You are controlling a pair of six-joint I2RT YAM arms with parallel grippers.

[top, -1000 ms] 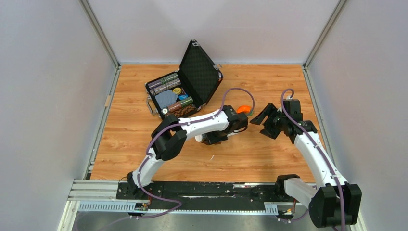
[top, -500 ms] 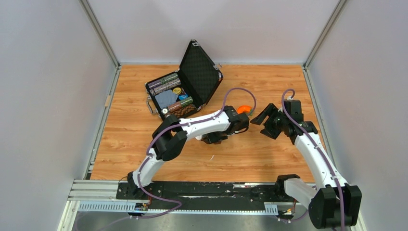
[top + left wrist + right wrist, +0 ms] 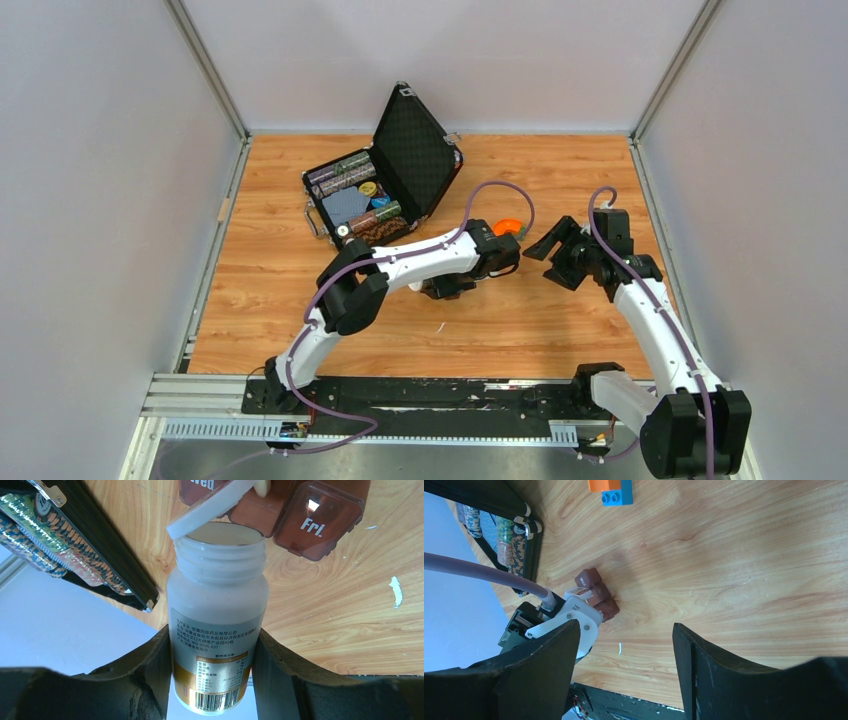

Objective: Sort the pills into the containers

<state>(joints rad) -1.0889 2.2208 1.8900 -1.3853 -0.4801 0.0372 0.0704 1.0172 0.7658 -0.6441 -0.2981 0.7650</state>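
l claw grips open bottle, mouth tipped at brown containers, prob. to pour in; r claw hangs released, empty.

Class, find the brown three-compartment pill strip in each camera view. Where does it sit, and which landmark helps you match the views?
Top external: not discernible; the left arm covers that spot.
Left wrist: the pill strip lies along the top edge, just beyond the white bottle.
Right wrist: left of centre, on the wood beside the left arm.
Shared landmark: the open black case, in all three.
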